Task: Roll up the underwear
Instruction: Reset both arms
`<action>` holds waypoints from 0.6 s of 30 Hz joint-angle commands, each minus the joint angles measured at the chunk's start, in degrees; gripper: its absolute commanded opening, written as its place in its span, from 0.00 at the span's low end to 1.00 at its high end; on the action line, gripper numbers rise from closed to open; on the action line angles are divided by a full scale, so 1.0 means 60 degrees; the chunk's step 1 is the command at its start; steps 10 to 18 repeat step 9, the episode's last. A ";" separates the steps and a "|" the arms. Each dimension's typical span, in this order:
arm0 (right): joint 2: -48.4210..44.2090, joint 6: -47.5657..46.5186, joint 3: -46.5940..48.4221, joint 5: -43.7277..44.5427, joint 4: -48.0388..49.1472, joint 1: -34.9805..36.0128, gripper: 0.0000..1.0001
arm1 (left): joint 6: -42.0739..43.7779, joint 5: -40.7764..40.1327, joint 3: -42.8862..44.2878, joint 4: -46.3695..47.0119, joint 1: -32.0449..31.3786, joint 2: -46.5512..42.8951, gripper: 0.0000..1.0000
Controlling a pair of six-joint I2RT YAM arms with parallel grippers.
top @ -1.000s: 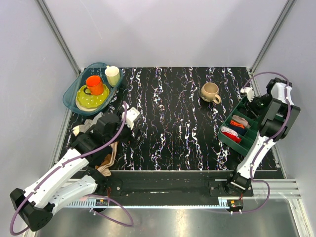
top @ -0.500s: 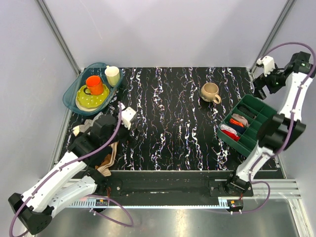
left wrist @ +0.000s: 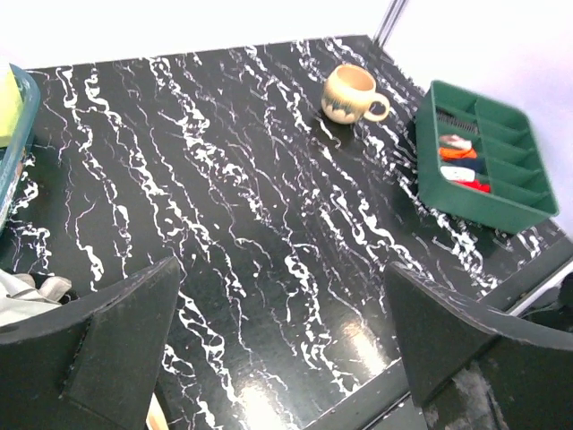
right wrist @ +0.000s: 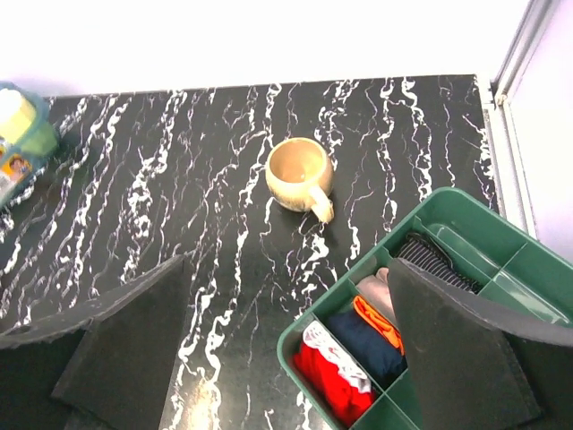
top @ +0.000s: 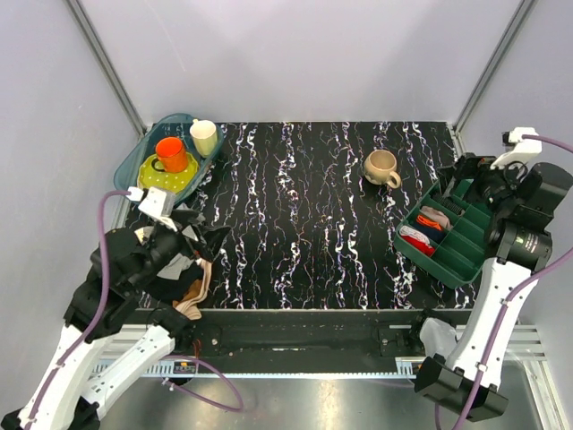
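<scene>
The underwear (right wrist: 428, 254) is a rolled dark cloth with thin pale stripes. It lies in a compartment of the green tray (right wrist: 315, 324), behind the grey, orange, navy and red rolls. The left wrist view shows the underwear (left wrist: 457, 115) in the tray's far end. My right gripper (right wrist: 288, 269) hangs open above the tray's far end, holding nothing. The top view has my right gripper (top: 472, 172) over the tray's far end. My left gripper (left wrist: 282, 269) is open and empty over bare table, and the top view puts my left gripper (top: 202, 238) near the left front.
A beige mug (top: 382, 167) stands at the back right of the marbled table. A blue tub (top: 128, 176) with a yellow plate, orange cup and pale cup sits back left. A pile of grey and tan clothes (top: 192, 294) lies under the left arm.
The right gripper opened over the tray, swung up toward the back corner, then drew back above the tray. The left arm pulled back and rose toward the near left.
</scene>
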 commanded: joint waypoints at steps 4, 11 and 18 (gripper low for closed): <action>0.0025 0.1181 0.0708 0.1109 0.0323 0.0004 1.00 | -0.0648 -0.0351 0.0650 -0.1009 0.0044 -0.0112 0.99; 0.0172 0.1137 0.1002 0.0831 0.0279 0.0004 1.00 | -0.0545 -0.0366 0.0826 -0.1245 0.0043 -0.0288 0.99; 0.0172 0.1137 0.1002 0.0831 0.0279 0.0004 1.00 | -0.0545 -0.0366 0.0826 -0.1245 0.0043 -0.0288 0.99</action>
